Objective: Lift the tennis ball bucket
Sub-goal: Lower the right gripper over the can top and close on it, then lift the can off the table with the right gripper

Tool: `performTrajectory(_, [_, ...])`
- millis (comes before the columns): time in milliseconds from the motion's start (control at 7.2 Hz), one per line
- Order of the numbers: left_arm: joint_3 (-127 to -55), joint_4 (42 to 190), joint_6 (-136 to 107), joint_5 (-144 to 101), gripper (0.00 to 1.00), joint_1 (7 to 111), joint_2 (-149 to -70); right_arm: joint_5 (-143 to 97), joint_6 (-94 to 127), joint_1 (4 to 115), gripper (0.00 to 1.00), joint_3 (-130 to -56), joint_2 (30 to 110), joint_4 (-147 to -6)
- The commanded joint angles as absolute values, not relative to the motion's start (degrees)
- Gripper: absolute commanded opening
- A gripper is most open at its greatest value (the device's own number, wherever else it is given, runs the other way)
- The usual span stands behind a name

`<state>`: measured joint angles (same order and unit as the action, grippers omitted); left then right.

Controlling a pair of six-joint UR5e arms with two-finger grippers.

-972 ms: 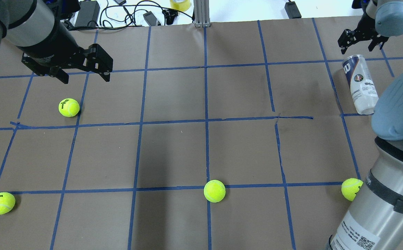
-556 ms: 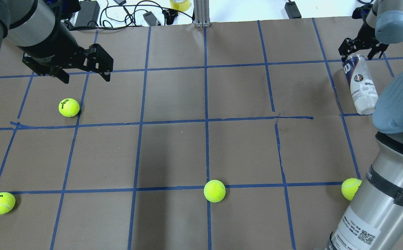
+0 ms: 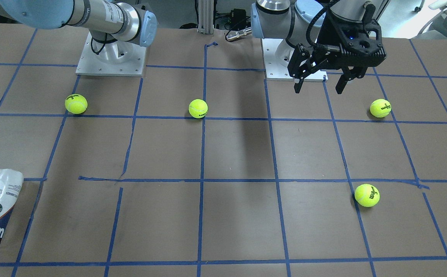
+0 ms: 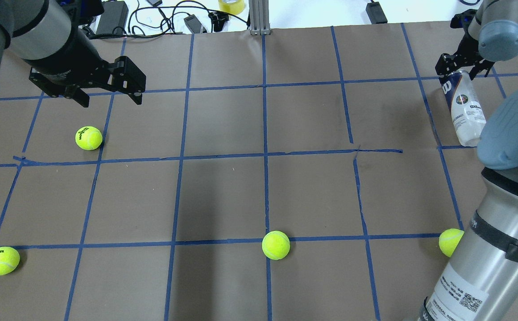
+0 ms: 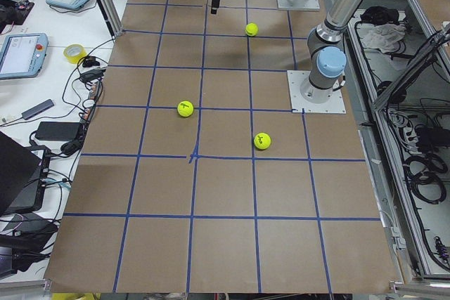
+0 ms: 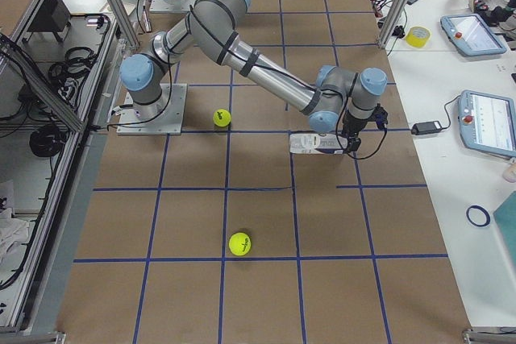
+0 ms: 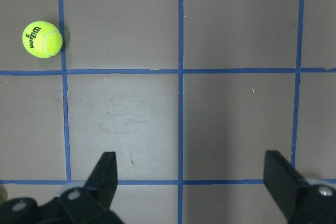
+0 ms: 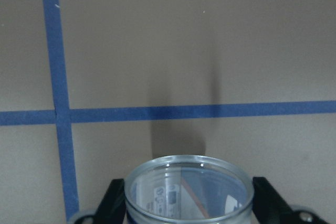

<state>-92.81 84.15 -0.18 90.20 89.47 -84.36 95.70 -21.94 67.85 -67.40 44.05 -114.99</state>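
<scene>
Right claw (image 4: 460, 72) lowered around tennis ball bucket (image 4: 464, 111).

The worktop (image 4: 223, 120) is covered in brown paper and marked off into squares with blue tape. An aluminium post (image 4: 259, 18) stands at its far edge. Beyond the post, a white bench (image 4: 312, 11) carries black power bricks (image 4: 111, 18), looped cables and a roll of yellow tape (image 4: 232, 5). At one end a white side table (image 6: 492, 78) holds touchscreen pendants (image 6: 488, 122). Behind the worktop a metal frame (image 5: 411, 68) stands over bundled cables (image 5: 422, 166) on the floor. The light is even and soft, leaving only faint shadows on the paper.
</scene>
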Motion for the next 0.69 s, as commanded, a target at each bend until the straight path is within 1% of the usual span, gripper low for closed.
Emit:
performTrajectory(0, [-92.8,84.1,-0.2,90.2,1.00,89.5,-84.3,95.5,-22.1,67.9,0.83,-68.2,44.0,-115.1])
performTrajectory(139, [-92.8,84.1,-0.2,90.2,1.00,89.5,-84.3,95.5,-22.1,67.9,0.83,-68.5,43.9,-115.2])
performTrajectory(278, [-92.8,84.1,-0.2,90.2,1.00,89.5,-84.3,95.3,-22.1,67.9,0.88,-68.5,44.1,-115.1])
performTrajectory(417, [-92.8,84.2,-0.2,90.2,1.00,89.5,-84.3,95.3,-22.1,67.9,0.97,-68.5,44.2,-114.9])
performTrajectory(556, [-92.8,84.1,-0.2,90.2,1.00,89.5,-84.3,95.4,-22.1,67.6,1.00,-68.6,44.2,-114.8])
